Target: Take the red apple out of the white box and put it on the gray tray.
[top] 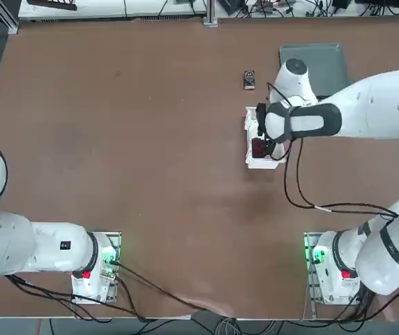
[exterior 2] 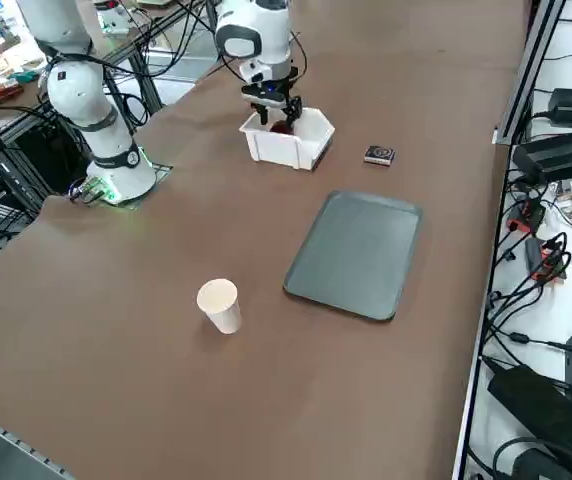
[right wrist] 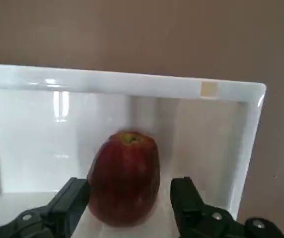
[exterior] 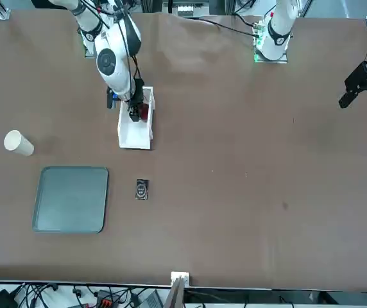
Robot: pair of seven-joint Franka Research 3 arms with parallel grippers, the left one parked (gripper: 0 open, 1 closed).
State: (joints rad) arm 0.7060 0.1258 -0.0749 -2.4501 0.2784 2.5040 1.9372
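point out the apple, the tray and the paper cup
apple (right wrist: 124, 178), right wrist view, middle of its red skin
tray (exterior: 70, 199), front view, bare middle of its floor
paper cup (exterior 2: 219, 304), right side view, its side wall

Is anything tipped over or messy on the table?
Yes, one thing: the paper cup lies on its side on the table, away from everything else. Nothing has spilled. The red apple sits in the white box with the right gripper open around it, and the gray tray lies flat.
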